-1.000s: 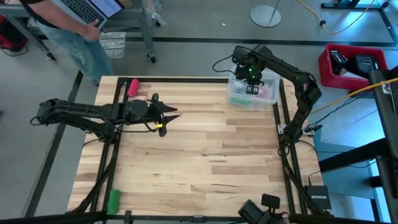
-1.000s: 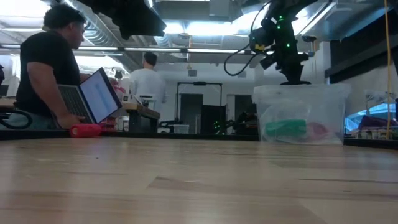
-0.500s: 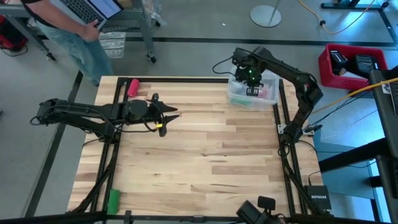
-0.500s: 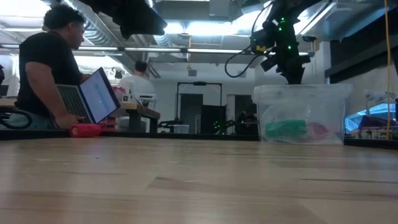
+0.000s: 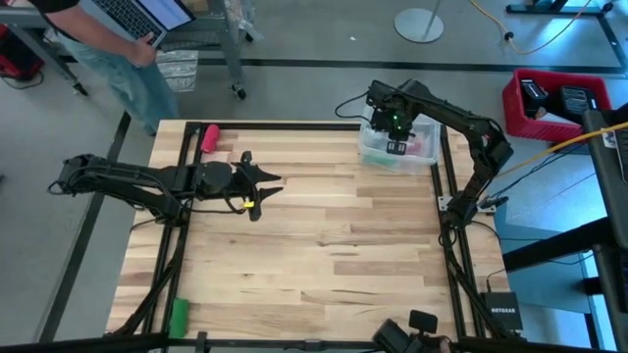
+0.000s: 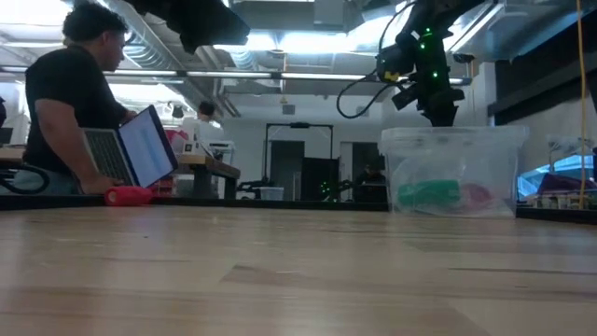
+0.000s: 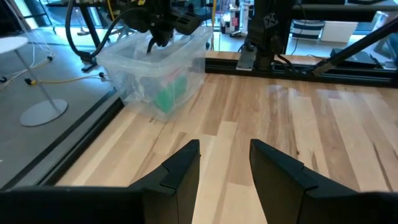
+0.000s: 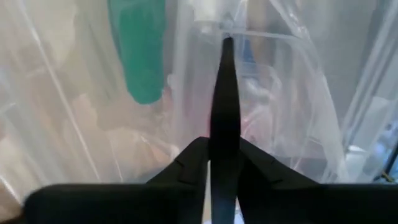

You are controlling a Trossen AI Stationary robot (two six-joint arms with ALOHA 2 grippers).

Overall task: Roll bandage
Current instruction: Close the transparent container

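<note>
Two arms at a wooden table (image 5: 314,245), one working, one waiting.

Bin (image 5: 397,147): clear plastic, open-topped, at the far right corner of the table. Seen from table height (image 6: 452,173), its walls are see-through and its rim stands well above the contents.

Bandage (image 6: 429,194): teal-green, lying low on the bin floor, toward the bin's left half in the low view. Something pinkish (image 6: 478,196) lies beside it in the same bin. The left wrist camera also shows the bandage (image 7: 169,94) through the near wall of the bin (image 7: 134,62).

Right gripper (image 5: 395,146): over the bin, pointing down into its open top. In the low view the wrist (image 6: 434,79) sits above the rim. From its own camera the two fingers (image 8: 224,93) are slightly apart but lined up as a single dark blade, holding nothing. The bandage (image 8: 139,50) lies apart from the fingertips, off to one side of them, not touched.

Left gripper (image 5: 257,191): over bare board in the table's left half, well apart from the bin. Its fingers (image 7: 186,163) are spread with a clear gap between them, empty, and point toward the bin.

Pink-red roll (image 5: 209,136): near the far left corner of the table. Small green roll (image 5: 179,316): at the near left edge.

Person with a laptop (image 6: 140,149): beyond the table's far left.
</note>
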